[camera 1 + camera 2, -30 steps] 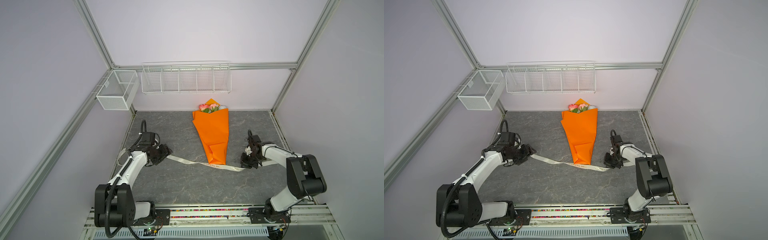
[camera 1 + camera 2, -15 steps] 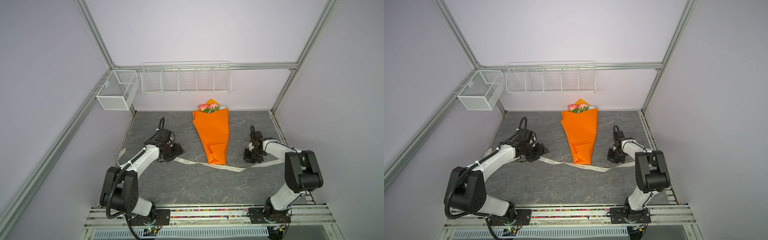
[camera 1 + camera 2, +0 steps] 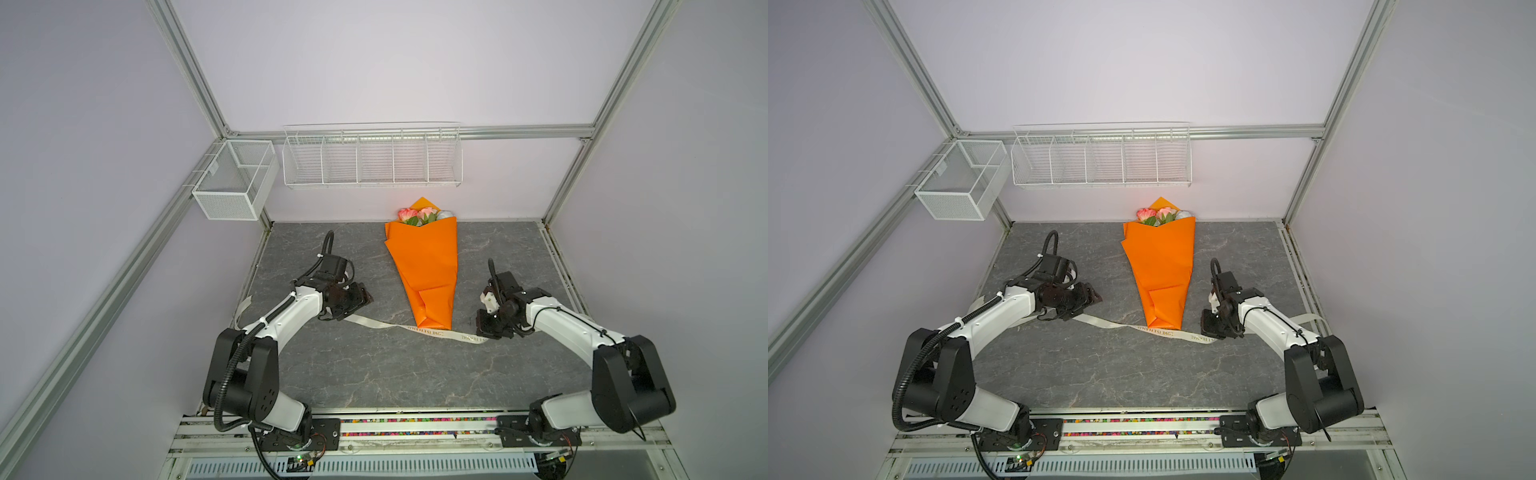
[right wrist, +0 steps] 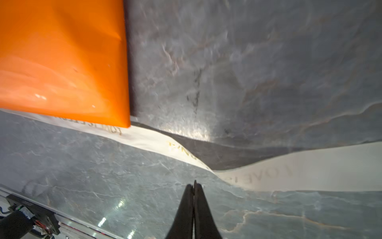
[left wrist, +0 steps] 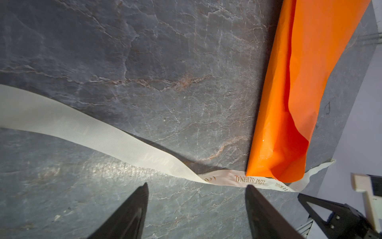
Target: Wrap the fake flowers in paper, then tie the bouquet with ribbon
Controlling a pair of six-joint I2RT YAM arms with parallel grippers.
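Observation:
The bouquet lies flat on the grey table as a long orange paper cone, narrow end toward the front. The fake flowers, pink and cream roses, peek from its far end. A cream printed ribbon runs across the table under the cone's narrow tip. My left gripper is open and low over the ribbon, left of the cone, holding nothing. My right gripper is shut, with nothing seen between its fingers. It sits beside the ribbon, right of the cone.
A long white wire rack hangs on the back wall and a white mesh basket on the left wall. The ribbon's ends trail toward the table's left and right edges. The arms' base rail lines the front.
My left arm has swung right along the ribbon toward the cone, staying open. The right gripper has shifted only slightly near the ribbon. Bouquet and ribbon have not moved.

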